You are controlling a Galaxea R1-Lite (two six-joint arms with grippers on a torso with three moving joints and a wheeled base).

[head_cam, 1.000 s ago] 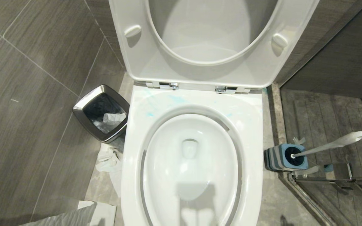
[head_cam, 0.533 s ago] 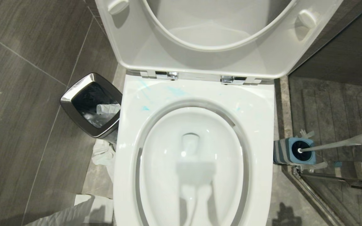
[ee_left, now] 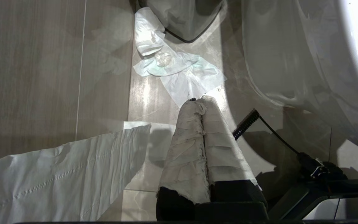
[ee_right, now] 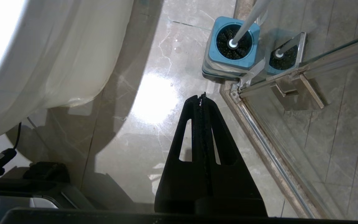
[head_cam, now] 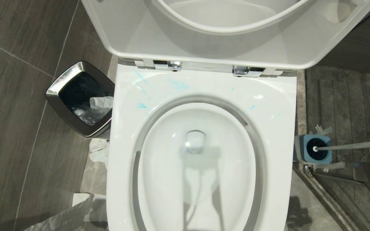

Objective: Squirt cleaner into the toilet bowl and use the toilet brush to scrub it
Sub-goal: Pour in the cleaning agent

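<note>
Two grippers hang low over the marble floor, one on each side of the large white glossy ceramic toilet bowl (head_cam: 201, 154). The left gripper (ee_left: 202, 101), its fingers wrapped in white paper, is pressed shut with nothing in it; a long strip of white tissue (ee_left: 61, 174) hangs down beside it, and crumpled white tissues (ee_left: 179, 68) lie further on. The right gripper (ee_right: 201, 97), bare black, is likewise closed and empty.

The bowl's oval basin holds clear water. Smears of bright blue-turquoise cleaner (head_cam: 178, 85) mark the rim near the chrome hinges (head_cam: 167, 65), and the white seat and lid (head_cam: 204, 41) stand raised behind.

Left of the bowl, the steel-rimmed black bin (head_cam: 80, 98) holds crumpled paper. To the right, the square blue-and-grey holder (ee_right: 230, 46) stands against the glass shower screen's metal frame (ee_right: 269, 149), with the dark-headed toilet brush (head_cam: 348, 147) seated in it, its slim white-grey handle leaning away from the bowl.
</note>
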